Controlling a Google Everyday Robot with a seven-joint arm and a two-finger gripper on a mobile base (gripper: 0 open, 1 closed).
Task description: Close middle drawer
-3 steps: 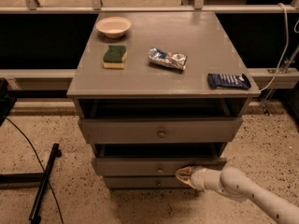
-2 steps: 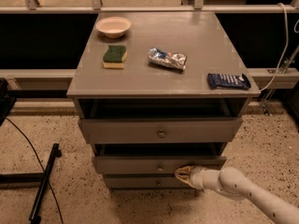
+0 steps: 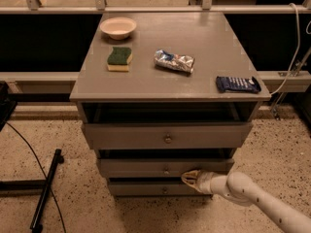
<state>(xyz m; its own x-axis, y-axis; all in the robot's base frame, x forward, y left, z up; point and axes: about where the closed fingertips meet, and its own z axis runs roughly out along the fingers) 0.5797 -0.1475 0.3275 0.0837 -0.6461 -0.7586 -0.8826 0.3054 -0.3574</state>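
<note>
Almost nothing differs from a second ago: gripper (image 3: 188, 178) sits a hair further left at the same height, and the middle drawer (image 3: 141, 168) front is slightly further in

Gripper is low and right of centre, tip against or just off the lower edge of the middle drawer front, right of its small knob (image 3: 166, 171); can't confirm contact. Claw looks clenched, tapering to one point, nothing in it. White arm (image 3: 252, 198) runs off to the lower right corner

Middle drawer is second of three in the grey cabinet (image 3: 194, 38), partly pulled out: dark gap above its front, front standing proud of the bottom drawer (image 3: 141, 188)

Handling, my read: stiff wooden box with a rigid front, not fragile, should slide rather than flex. No grasp needed to close it, just a flat push on the front panel close to the knob so it doesn't rack. Current spot is low and off-centre to the right, so it may skew, or the tip may slip under the edge

Containers: top drawer (image 3: 121, 136) with the bigger knob also stands out, interior dark, contents not visible. Middle drawer interior is hidden too. Bowl (image 3: 118, 27) at back left of the cabinet top looks empty; green-and-yellow sponge (image 3: 119, 58) just in front of it, silver packet (image 3: 174, 61) mid-top, blue packet (image 3: 238, 84) near the right front edge
</note>
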